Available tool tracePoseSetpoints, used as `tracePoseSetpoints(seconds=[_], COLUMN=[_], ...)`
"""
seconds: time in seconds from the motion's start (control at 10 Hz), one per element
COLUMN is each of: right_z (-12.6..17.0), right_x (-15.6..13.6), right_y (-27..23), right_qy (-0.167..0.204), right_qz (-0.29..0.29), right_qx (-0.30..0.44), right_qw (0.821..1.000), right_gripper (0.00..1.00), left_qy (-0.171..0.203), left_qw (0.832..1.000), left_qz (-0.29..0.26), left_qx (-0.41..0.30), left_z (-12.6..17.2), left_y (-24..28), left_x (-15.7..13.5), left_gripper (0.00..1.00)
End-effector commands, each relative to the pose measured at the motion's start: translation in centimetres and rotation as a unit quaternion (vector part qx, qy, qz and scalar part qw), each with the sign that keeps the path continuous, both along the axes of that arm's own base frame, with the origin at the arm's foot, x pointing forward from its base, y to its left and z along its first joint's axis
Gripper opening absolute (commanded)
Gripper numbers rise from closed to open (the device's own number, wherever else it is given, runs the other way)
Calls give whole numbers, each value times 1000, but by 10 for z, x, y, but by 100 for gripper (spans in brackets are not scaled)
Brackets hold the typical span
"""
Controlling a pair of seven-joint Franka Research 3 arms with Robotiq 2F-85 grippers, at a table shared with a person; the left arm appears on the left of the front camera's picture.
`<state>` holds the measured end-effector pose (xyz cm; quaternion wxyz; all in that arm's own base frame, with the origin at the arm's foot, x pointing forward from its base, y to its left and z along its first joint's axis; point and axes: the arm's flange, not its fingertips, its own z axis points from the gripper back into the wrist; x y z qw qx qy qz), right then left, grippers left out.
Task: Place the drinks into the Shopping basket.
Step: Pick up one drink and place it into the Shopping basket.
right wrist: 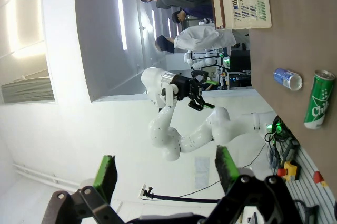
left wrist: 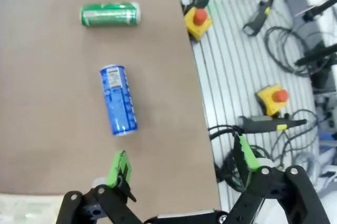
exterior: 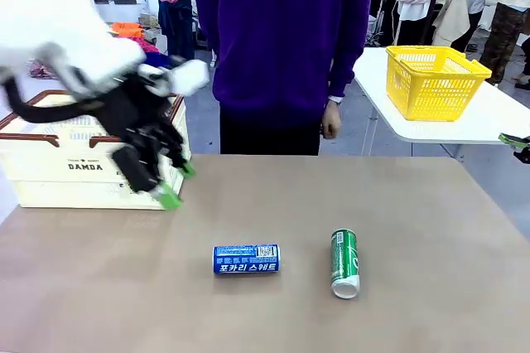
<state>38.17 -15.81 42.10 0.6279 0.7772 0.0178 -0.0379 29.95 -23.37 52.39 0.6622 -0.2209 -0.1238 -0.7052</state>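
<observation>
- The blue can [exterior: 246,258] lies on its side near the middle of the counter [exterior: 431,229], its length running left to right in the front view.
- The green can [exterior: 344,263] also lies on its side, to the blue one's right and apart from it, with its silver top toward the robot.
- The Shopping basket [exterior: 33,172] stands at the counter's far left, well apart from both cans. I cannot tell what is inside it.
- The left jaws hang wide and empty in front of the basket, above the counter, with their green pads [exterior: 168,196] pointing down. The left wrist view has both cans ahead of them.
- The right jaws are also wide and hold nothing. Their pads [right wrist: 107,174] are well off from the counter.
- Handling, as a judgement:
  - The cans are smooth, thin-walled metal, so they may be slippery and could dent under a hard squeeze.
  - Lying down, they may roll if nudged on the curved side.
  - I cannot tell whether they are full or empty, so expect some weight.
- Best hold: come down over the mid-length of the body with the jaws across the can's long axis, one pad on each curved flank, clear of the rims.
- The blue can is nearer to the left jaws, so it seems the likely first pick.
</observation>
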Motion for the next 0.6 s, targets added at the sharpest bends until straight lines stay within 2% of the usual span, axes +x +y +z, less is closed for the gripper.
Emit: tracePoseSetpoints(seconds=[0.0,0.1,0.5], right_z=[5,5,5], right_x=[1,1,1], right_y=[-3,-3,-3], right_qy=[7,7,7], right_qz=[-2,-2,-2], right_qx=[7,7,7], right_qw=[1000,1000,1000], right_gripper=[100,100,100], left_qy=[6,16,-11], left_qw=[998,994,980], left_qz=[-44,-82,-166], left_qx=[54,69,111], left_z=[-22,-40,-109], left_y=[-35,-56,-105], left_x=[17,18,23], left_gripper=[100,100,100])
